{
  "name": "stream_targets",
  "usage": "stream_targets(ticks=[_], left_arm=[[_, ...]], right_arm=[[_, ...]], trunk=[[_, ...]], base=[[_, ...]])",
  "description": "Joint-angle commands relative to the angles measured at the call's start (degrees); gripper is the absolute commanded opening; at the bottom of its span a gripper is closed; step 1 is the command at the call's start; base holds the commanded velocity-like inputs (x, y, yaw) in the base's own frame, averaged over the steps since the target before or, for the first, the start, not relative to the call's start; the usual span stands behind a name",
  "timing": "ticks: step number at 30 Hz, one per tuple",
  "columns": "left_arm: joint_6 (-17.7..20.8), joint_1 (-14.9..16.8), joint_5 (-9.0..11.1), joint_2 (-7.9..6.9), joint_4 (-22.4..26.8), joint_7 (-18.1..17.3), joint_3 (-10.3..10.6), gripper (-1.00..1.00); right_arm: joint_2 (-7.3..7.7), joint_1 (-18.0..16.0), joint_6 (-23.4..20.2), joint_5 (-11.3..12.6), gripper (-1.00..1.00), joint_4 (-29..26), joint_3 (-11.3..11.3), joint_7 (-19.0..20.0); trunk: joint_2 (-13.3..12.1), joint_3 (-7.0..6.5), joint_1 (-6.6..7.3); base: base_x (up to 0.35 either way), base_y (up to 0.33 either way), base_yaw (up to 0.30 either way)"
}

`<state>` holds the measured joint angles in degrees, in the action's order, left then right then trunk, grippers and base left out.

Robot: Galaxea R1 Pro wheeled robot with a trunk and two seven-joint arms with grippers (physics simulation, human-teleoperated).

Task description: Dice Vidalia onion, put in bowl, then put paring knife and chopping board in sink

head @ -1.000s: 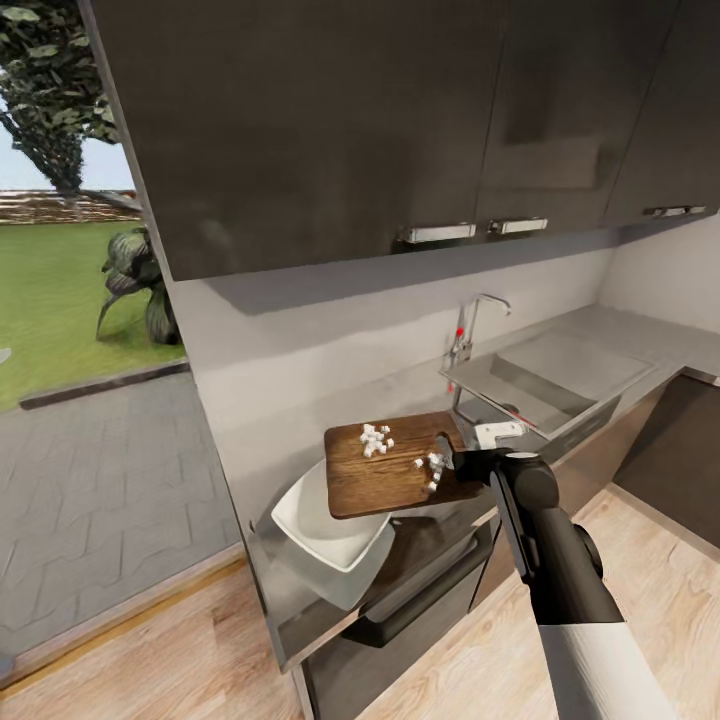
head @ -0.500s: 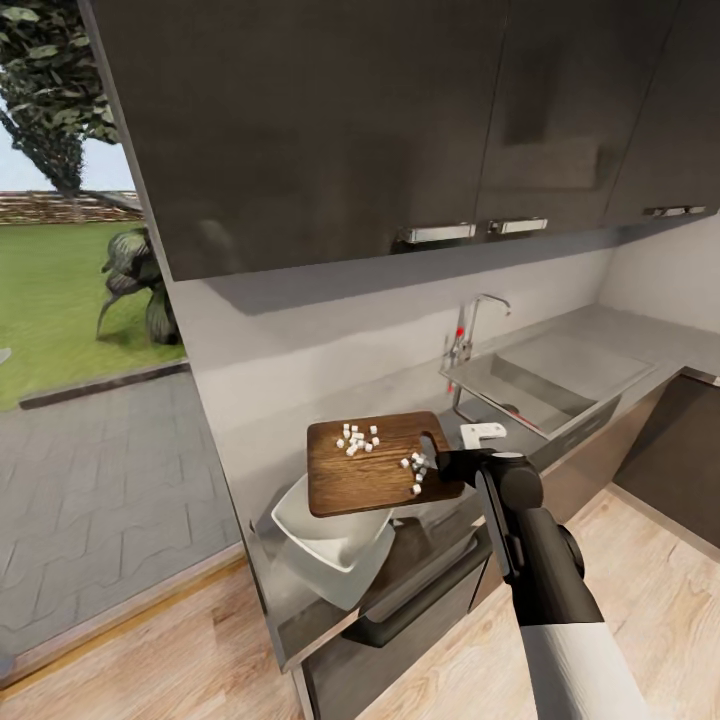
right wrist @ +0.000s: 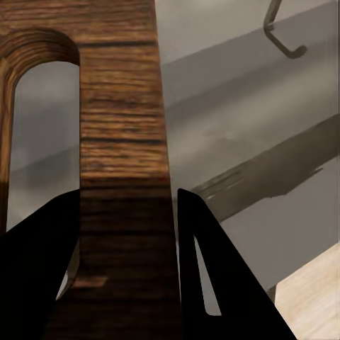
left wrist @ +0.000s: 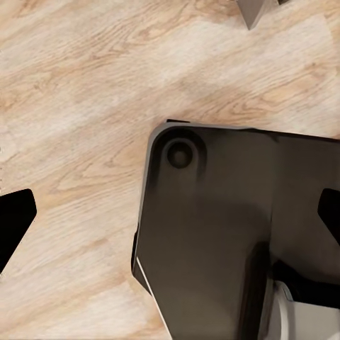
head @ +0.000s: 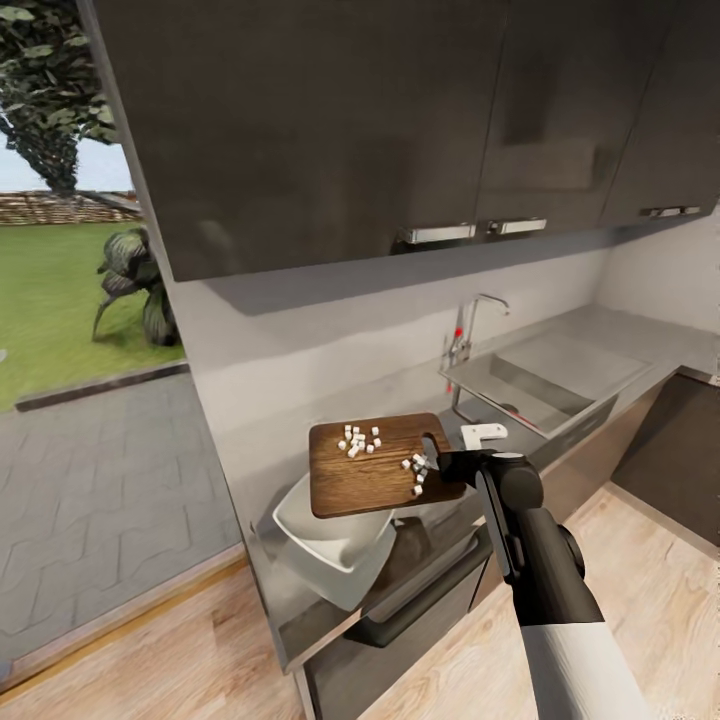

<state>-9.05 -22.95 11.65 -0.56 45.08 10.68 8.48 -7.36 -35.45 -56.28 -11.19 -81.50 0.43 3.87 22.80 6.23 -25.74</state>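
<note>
The right gripper [head: 447, 462] is closed on the slot-handle end of the chopping board [head: 375, 470] and holds it in the air. In the right wrist view the two dark fingers [right wrist: 42, 262] press on both sides of the wooden handle bar [right wrist: 120, 170].

The long axis of the board runs away from the gripper, toward the robot's left. The diced onion [head: 358, 440] lies on it in two groups: one close to the gripper, one further out toward the far end. The bowl [head: 330, 535] stands on the countertop [head: 300, 620] under the far half of the board, below and to the left of the gripper. So the far end must tip down, I think, so that the cubes slide away from the gripper into the bowl. The sink [head: 540, 385] is on the other side, to the right of the gripper.

The left gripper [left wrist: 170, 219] points at the wooden floor [left wrist: 71, 106], fingers wide apart and empty.
</note>
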Motion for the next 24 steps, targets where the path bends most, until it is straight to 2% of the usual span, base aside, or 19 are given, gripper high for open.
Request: stream_targets(ticks=[1, 10, 24], left_arm=[[-0.18, 0.01, 0.47, -0.06, 0.04, 0.4, 0.3, 1.0], [-0.18, 0.01, 0.47, -0.06, 0.01, 0.4, 0.29, 1.0], [-0.18, 0.01, 0.47, 0.07, -0.01, 0.4, 0.29, 1.0]], right_arm=[[0.01, -0.06, -0.26, -0.5, -1.0, -0.02, 0.01, 0.37], [0.06, -0.06, -0.32, -0.58, -1.0, 0.03, 0.0, 0.33], [0.0, -0.06, -0.35, -0.59, -1.0, 1.3, 0.05, 0.26]], trunk=[[0.12, 0.08, -0.04], [0.12, -0.26, -0.04], [0.12, -0.76, -0.04]], base=[[0.0, 0.147, -0.11], [0.0, 0.163, -0.14], [0.0, 0.01, -0.138]])
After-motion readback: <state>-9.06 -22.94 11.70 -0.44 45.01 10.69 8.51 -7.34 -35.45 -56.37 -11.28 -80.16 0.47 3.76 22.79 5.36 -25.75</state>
